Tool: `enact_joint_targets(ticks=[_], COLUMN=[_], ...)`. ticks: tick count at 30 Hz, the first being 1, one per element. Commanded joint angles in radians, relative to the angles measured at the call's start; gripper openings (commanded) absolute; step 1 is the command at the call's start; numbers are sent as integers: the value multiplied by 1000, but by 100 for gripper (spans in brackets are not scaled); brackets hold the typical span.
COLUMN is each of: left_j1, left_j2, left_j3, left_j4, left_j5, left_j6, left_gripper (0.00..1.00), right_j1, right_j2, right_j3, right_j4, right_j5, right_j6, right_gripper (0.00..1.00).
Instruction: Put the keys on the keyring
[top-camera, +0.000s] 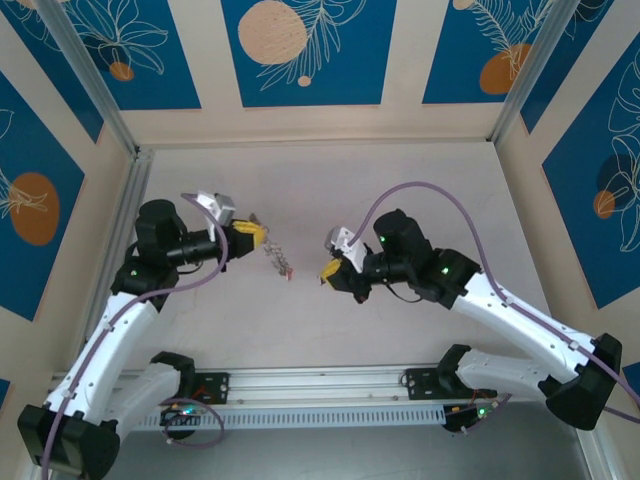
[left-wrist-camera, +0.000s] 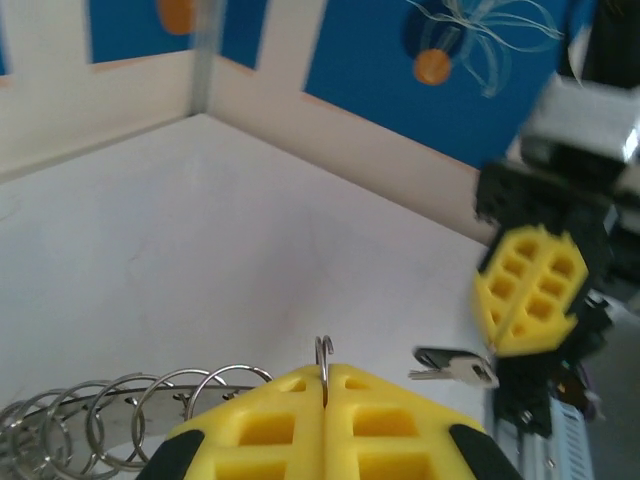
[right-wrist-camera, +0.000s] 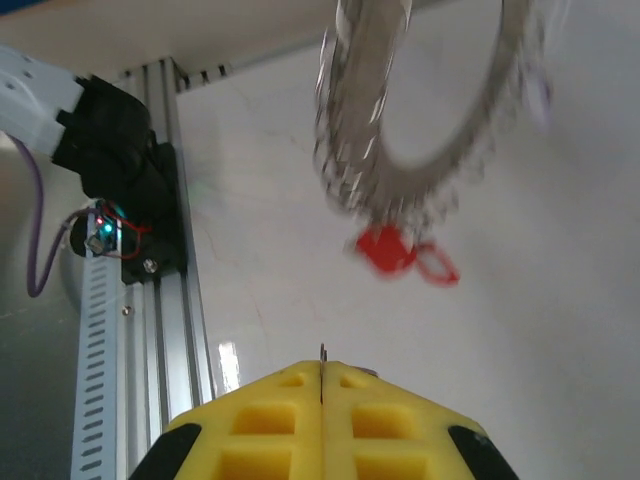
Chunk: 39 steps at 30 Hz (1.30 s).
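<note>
The bunch of silvery rings (top-camera: 275, 256) is hanging in a short chain over the middle of the table (top-camera: 400, 180), running from the left gripper (top-camera: 250, 233) down toward the near right, with a small red piece (top-camera: 289, 275) sitting at its free end. That end is hanging clear of the tabletop. In the left wrist view the rings are fanning out to the left of the yellow fingers (left-wrist-camera: 260, 430), which are pressing flat against each other and pinching one thin ring (left-wrist-camera: 323, 352) that is standing up out of the seam between them.

Just to the right of the chain's red end, the right gripper (top-camera: 329, 268) is facing the left one across a small gap. Its yellow pads (left-wrist-camera: 530, 290) are also pressing together, and a small silver key (left-wrist-camera: 455, 368) is sticking out sideways from their tips, its blade pointing toward the rings. In the right wrist view a thin metal edge is showing in the seam of the closed fingers, and the rings are looming blurred just beyond them with the red piece dangling beneath.

An aluminium rail (top-camera: 320, 385) is running along the near edge of the table, and blue panels with orange circles are lining the walls around it
</note>
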Motion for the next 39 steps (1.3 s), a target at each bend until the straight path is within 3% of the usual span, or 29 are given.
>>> enact_joint_targets(ticks=[1,6,14,39], left_j1=[-56,-145,-216,-254], left_j2=[-16,20,70,118], left_j3=[66,143,214,246], left_j4=[-25,-168,-254,-163], left_j5=[79,66,75,187], left_j6=[91,184,228,164], left_gripper=[0,0,0,0], right_j1=[-16,-45,-42,3], right_j2=[17,32,39,51], right_j3=[80,146,185,198], right_j4=[-116,-106,-60,108], right_j5=[-75,-143,-166,-213], right_j6=[-86,-84,-56,17], right_gripper=[0,0,0,0])
